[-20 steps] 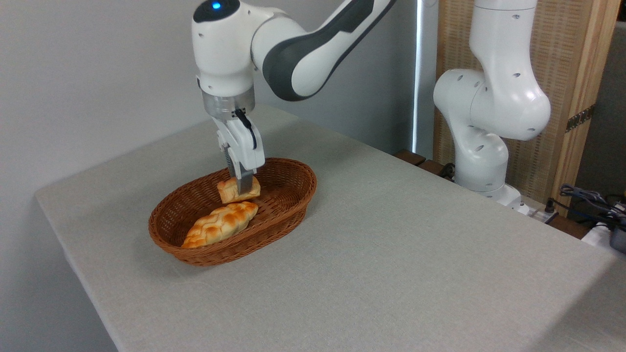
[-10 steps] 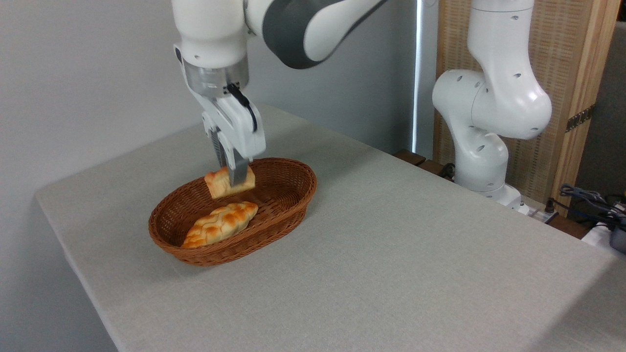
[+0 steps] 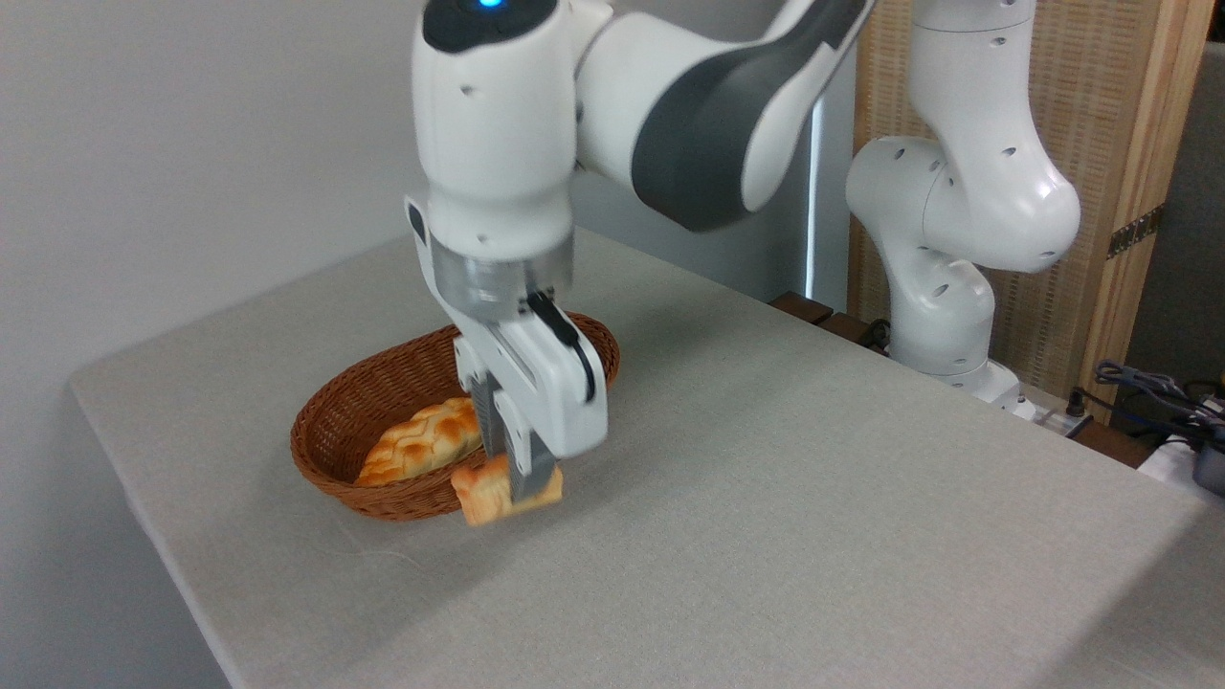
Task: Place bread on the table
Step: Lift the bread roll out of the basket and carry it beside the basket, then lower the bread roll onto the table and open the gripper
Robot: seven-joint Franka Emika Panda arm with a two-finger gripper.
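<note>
The bread [image 3: 488, 496], a small golden-orange bun, hangs in the air just outside the basket's near rim, above the table [image 3: 766, 498]. My gripper [image 3: 517, 488] is shut on it, with the fingers pinching it from above. The grey-beige cloth of the table lies a short way below the bun. My arm's wrist and hand hide the right half of the wicker basket [image 3: 335, 450].
A longer braided loaf [image 3: 421, 440] lies inside the brown oval basket. The arm's white base [image 3: 947, 287] stands at the table's far right edge, with cables [image 3: 1148, 392] beyond it. The table's left edge and near corner drop away.
My gripper has carried the bun out of the basket, toward the camera and to the right, and raised it. The braided loaf and basket have stayed put.
</note>
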